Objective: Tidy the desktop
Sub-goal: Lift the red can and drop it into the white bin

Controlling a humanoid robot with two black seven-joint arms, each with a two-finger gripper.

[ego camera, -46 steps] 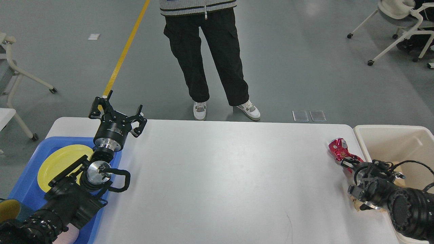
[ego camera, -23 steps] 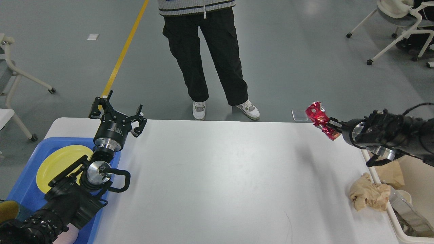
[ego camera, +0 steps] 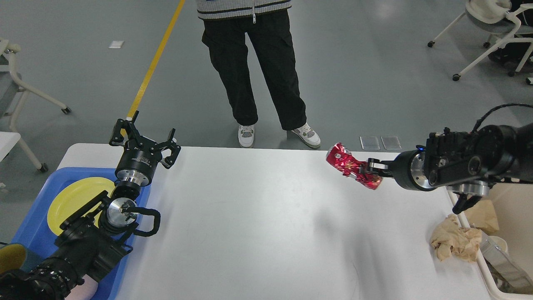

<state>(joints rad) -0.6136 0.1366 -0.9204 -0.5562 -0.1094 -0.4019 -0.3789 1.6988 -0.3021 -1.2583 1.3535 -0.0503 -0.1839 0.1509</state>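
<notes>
Motion shows only on the right side: half a second ago the right end effector point(ego camera: 366, 169) held the crushed red can point(ego camera: 352, 166) past the counter's far right corner, and now it has swung leftward, carrying the can inward above the far right part of the counter point(ego camera: 266, 225). Its fingers are pinched narrowly on the can's near end, and the can is clear of the surface, with a soft shadow below it. The left end effector point(ego camera: 143, 139) has not moved; it hovers over the counter's far left corner, fingers spread wide and holding nothing.

The counter is a broad white top with rounded corners, matte and mostly bare, filling the lower middle of the view. A crumpled brown paper point(ego camera: 454, 242) lies at its right edge, touching the rim of the cream bin point(ego camera: 487, 271) just beside it. On the left, a blue tray point(ego camera: 31, 227) holds a yellow plate point(ego camera: 73, 198), partly hidden by the left arm. A person point(ego camera: 258, 66) stands beyond the far edge.
</notes>
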